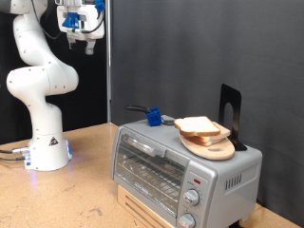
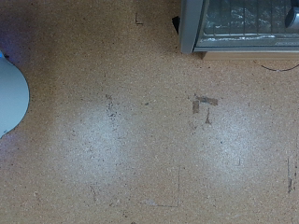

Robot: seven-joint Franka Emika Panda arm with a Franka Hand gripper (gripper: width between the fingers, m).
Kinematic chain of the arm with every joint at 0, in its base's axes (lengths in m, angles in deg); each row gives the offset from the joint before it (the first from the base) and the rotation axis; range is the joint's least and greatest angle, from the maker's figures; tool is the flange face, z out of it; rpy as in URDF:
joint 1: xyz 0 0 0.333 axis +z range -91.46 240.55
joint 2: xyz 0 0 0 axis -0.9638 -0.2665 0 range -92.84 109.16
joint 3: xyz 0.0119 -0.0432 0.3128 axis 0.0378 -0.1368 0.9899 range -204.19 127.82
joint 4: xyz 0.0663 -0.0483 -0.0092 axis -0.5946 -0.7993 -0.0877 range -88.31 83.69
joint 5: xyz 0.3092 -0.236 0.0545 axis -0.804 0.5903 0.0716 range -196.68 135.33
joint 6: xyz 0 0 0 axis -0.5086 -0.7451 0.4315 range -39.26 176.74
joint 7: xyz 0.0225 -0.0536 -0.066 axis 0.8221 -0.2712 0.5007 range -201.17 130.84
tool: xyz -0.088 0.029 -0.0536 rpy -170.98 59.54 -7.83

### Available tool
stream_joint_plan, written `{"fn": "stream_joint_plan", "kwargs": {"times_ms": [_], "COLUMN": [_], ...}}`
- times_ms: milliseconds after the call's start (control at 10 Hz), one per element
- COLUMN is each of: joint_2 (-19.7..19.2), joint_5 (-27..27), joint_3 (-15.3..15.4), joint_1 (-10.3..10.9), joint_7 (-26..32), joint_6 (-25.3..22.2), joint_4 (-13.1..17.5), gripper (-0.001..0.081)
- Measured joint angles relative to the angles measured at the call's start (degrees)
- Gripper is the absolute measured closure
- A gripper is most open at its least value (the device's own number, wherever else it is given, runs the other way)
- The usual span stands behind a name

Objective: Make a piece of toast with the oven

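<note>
The silver toaster oven [image 1: 180, 166] stands at the exterior view's lower right with its glass door closed, the wire rack visible behind the glass and two round knobs on its front. On its roof a round wooden board [image 1: 211, 145] carries a stack of pale bread slices; the top piece of toast [image 1: 200, 126] has a tan crust. My gripper [image 1: 84, 40] hangs high at the exterior view's top left, far above and away from the oven, with nothing between its fingers. The wrist view shows only the cork tabletop, a corner of the oven [image 2: 245, 26] and part of the white robot base; no fingers appear in it.
A blue object [image 1: 151, 116] lies on the oven roof beside the board, and a black stand [image 1: 231, 116] rises behind it. The robot base [image 1: 46, 152] stands on the table at the exterior view's left. A dark curtain hangs behind.
</note>
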Motion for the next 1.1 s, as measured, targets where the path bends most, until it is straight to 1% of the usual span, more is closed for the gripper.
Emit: {"fn": "stream_joint_plan", "kwargs": {"times_ms": [100, 300, 400, 500, 600, 700, 800, 900, 1000, 1100], "joint_2": [0.08, 0.17, -0.14, -0.92, -0.91, -0.61, 0.11, 0.85, 1.23, 1.17], "joint_5": [-1.65, -2.02, -1.45, -1.04, -1.18, -2.37, -2.58, -2.53, -2.26, -1.58], "joint_3": [-0.79, -3.81, -4.96, -5.56, -5.42, -6.2, -8.02, -9.63, -10.92, -11.92], "joint_1": [0.81, 3.52, 4.77, 6.11, 5.7, 6.41, 7.69, 8.77, 9.75, 10.59], "joint_7": [5.45, 19.09, 25.95, 30.97, 28.67, 33.69, 40.93, 47.9, 54.67, 61.19], "joint_6": [-0.23, -1.07, 0.0, 0.66, 0.62, 0.63, 0.64, 1.81, 5.03, 10.13], "joint_4": [0.11, 1.42, 1.84, 2.2, 2.15, 2.13, 2.13, 1.76, 0.51, -1.49], "gripper": [-0.0002, -0.0002, -0.0002, -0.0002, -0.0002, -0.0002, -0.0002, -0.0002, -0.0002, -0.0002]}}
